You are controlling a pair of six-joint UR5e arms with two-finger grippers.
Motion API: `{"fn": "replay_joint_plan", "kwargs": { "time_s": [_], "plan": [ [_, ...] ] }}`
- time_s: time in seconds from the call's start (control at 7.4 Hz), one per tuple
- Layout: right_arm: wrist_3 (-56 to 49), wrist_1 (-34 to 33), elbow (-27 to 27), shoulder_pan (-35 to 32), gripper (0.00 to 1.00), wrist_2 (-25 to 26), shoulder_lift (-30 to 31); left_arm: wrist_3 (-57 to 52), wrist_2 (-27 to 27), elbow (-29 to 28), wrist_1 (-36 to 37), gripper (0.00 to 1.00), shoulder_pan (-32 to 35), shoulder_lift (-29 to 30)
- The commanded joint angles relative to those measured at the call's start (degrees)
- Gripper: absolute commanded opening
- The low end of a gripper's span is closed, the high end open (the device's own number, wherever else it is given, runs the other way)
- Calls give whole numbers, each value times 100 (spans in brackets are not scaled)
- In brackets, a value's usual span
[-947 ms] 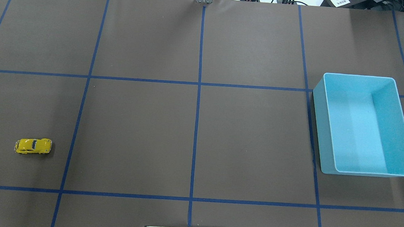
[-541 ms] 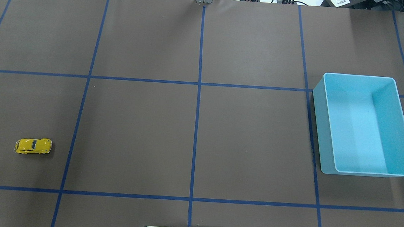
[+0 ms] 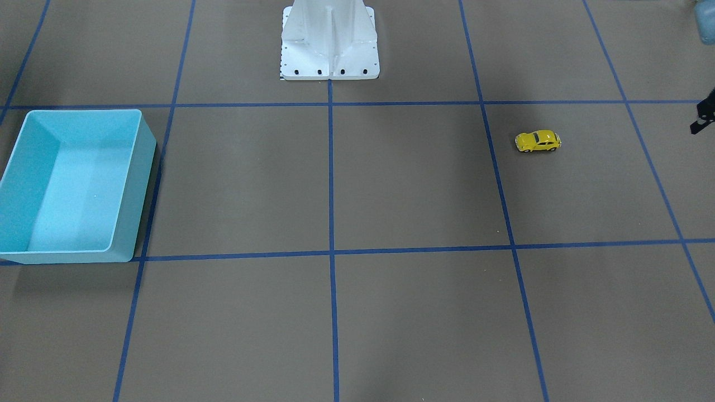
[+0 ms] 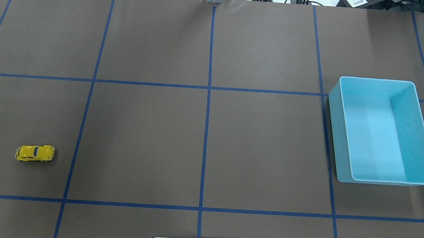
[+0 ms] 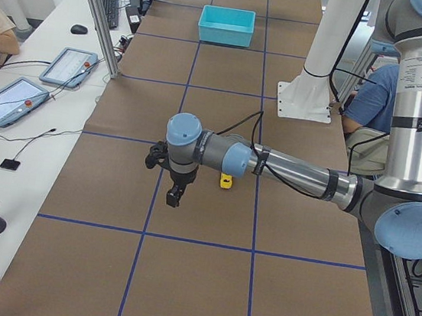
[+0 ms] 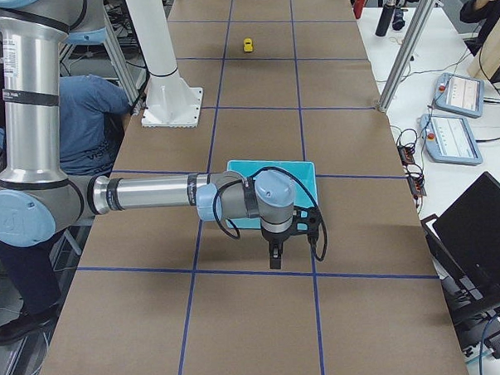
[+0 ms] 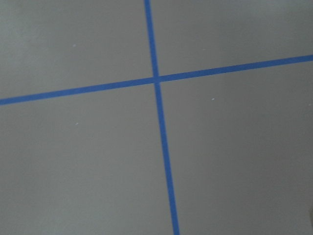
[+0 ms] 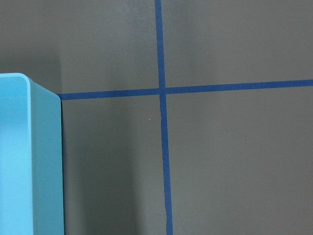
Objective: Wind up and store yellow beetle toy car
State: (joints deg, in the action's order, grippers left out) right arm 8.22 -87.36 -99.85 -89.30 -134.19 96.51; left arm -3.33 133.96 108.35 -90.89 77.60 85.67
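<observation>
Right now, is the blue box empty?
Empty. The turquoise bin shows only bare floor; the yellow beetle toy car sits outside it.

Robotics laboratory. Identified by two industrial arms, the left arm and the right arm, mounted either side of a white pedestal bolted to the table's robot-side edge. Work surface covered in brown sheeting and ruled into large squares with blue tape. Aluminium frame post raised at the edge far from the robot. White side bench beyond it, laid with a control tablet bearing a red button, a keyboard, a mouse and trailing cables; laptop placed on the same side, towards the robot's right end. Seated person in blue stationed behind the pedestal.
</observation>
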Motion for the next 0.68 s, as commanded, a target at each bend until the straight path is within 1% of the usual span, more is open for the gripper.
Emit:
{"fn": "replay_joint_plan", "kwargs": {
  "time_s": [0.0, 0.14, 0.27, 0.54],
  "plan": [
    [5, 0, -34, 0, 100, -2, 25, -19, -185, 615, 1, 100, -953, -16],
    [-4, 0, -34, 0, 100, -2, 25, -45, -334, 852, -17, 100, -1254, 2],
    [4, 0, -34, 0, 100, -2, 25, -45, -579, 1133, -8, 100, -1735, -7],
    [-4, -9, -34, 0, 100, -19, 34, -211, -1352, 1617, 36, 100, -2597, -120]
  ]
}}
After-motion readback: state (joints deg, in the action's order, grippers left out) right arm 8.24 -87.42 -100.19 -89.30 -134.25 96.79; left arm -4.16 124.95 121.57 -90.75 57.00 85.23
